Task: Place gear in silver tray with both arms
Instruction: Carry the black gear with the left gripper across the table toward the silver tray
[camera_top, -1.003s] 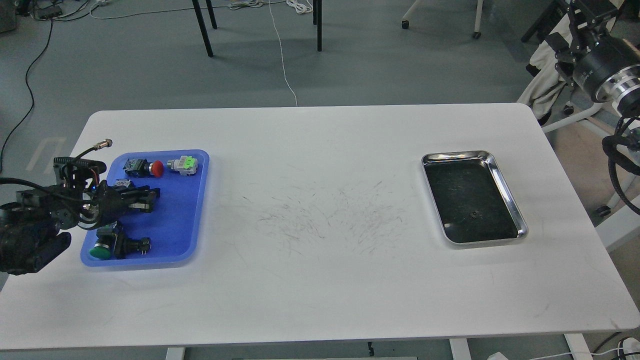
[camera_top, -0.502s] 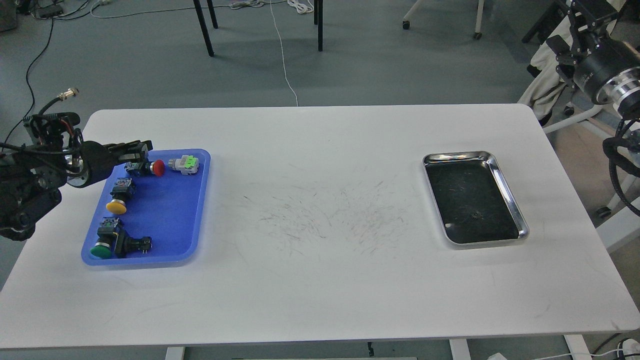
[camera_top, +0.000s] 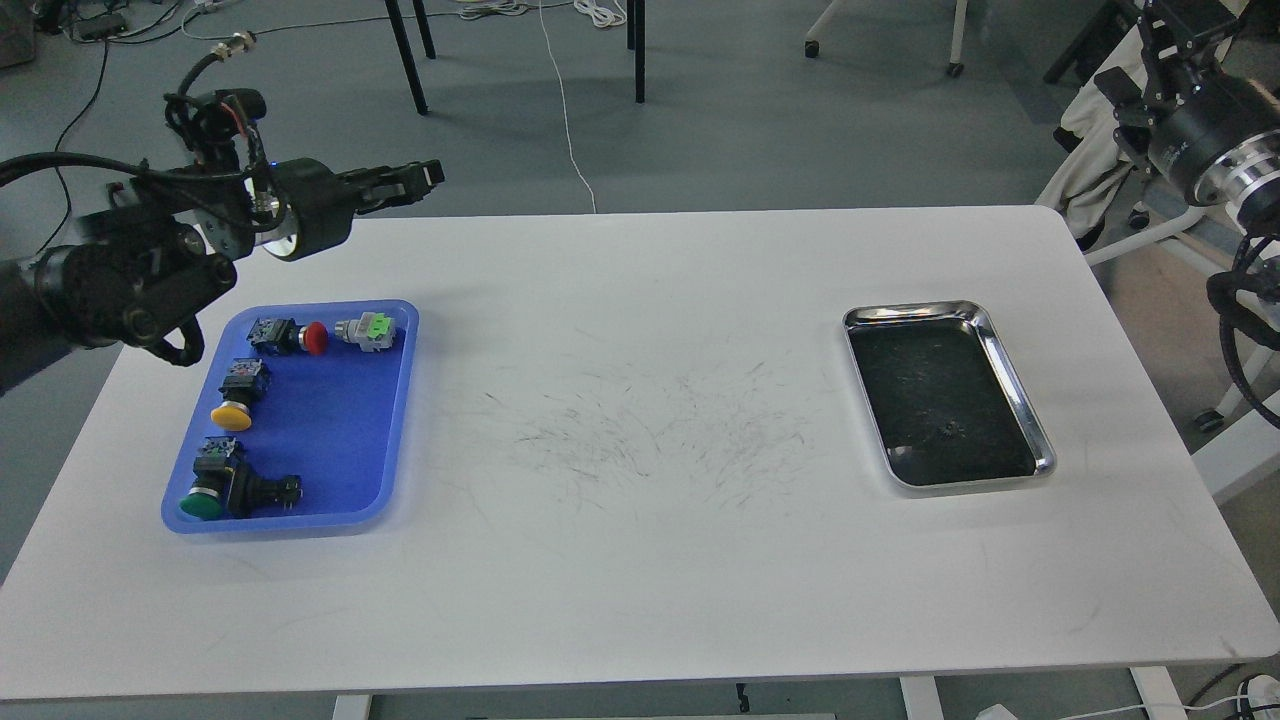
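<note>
The silver tray (camera_top: 1012, 375) lies on the right part of the white table. Only a faint mark shows on its bottom, near the front end. My left gripper (camera_top: 425, 178) hangs above the table's back left edge, behind the blue tray, fingers pointing right. The fingers look dark and close together, and I cannot make out anything between them. My right arm (camera_top: 1200, 140) stays at the upper right, off the table. Its gripper (camera_top: 1165, 30) runs into the top edge of the view, fingertips hidden.
A blue plastic tray (camera_top: 390, 400) at the left holds several push-button switches with red, yellow and green caps. The table's middle shows only scuff marks. Chair legs and cables lie on the floor beyond the table.
My left gripper has risen from the blue tray and swung back and to the right, now above the table's back edge. The right arm and the silver tray stay put.
</note>
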